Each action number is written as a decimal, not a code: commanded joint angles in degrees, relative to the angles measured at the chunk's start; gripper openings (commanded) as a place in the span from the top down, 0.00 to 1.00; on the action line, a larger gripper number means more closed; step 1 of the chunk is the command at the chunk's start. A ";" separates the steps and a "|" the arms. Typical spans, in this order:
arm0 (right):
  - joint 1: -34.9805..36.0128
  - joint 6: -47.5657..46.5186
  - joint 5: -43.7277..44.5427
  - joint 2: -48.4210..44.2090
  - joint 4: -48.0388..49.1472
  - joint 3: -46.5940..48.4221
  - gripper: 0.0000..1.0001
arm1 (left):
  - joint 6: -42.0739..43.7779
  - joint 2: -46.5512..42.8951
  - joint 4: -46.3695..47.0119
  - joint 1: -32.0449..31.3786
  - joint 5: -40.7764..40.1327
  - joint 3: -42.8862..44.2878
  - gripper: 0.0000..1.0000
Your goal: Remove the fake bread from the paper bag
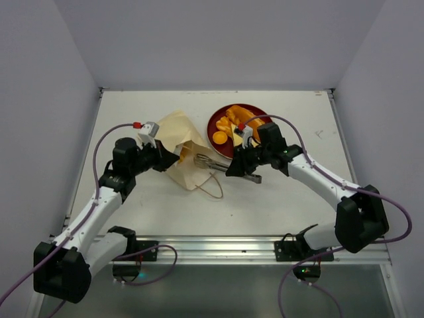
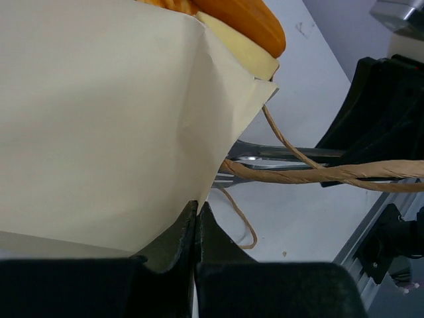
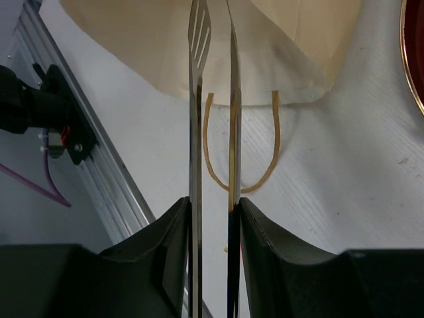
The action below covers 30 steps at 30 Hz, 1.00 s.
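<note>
The cream paper bag [image 1: 180,142] lies tilted on the table with its mouth towards the right arm and a brown cord handle [image 1: 213,192] trailing on the table. My left gripper [image 1: 173,159] is shut on the bag's edge [image 2: 99,119]. My right gripper [image 1: 233,169] is shut on metal tongs [image 1: 211,161], whose tips reach the bag's mouth [image 3: 278,53]. The fake bread sits on the red plate [image 1: 211,129]: an orange roll [image 1: 235,116], a round orange bun [image 1: 220,138] and a pale yellow slice [image 1: 236,140]. An orange item shows inside the bag.
The metal rail [image 1: 218,245] runs along the near table edge. White walls close in the table at the back and both sides. In the left wrist view the orange roll [image 2: 245,20] and yellow slice [image 2: 246,56] show past the bag's edge.
</note>
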 commanded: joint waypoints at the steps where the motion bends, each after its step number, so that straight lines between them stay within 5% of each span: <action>1: 0.78 10.52 0.02 1.00 10.82 -1.23 0.61 | -5.24 -2.09 5.86 0.49 -0.56 -0.17 1.00; 7: 1.39 22.48 1.24 2.67 19.27 -4.75 0.58 | -12.27 -5.07 9.55 0.49 -3.98 -2.98 1.00; 20: 1.57 34.61 0.99 4.69 21.13 -5.28 0.52 | -23.08 -9.38 19.83 0.40 -9.35 -12.12 1.00; 30: 1.92 30.76 0.37 3.64 15.95 -0.89 0.52 | -25.82 -5.26 26.25 -4.43 -15.75 -13.72 1.00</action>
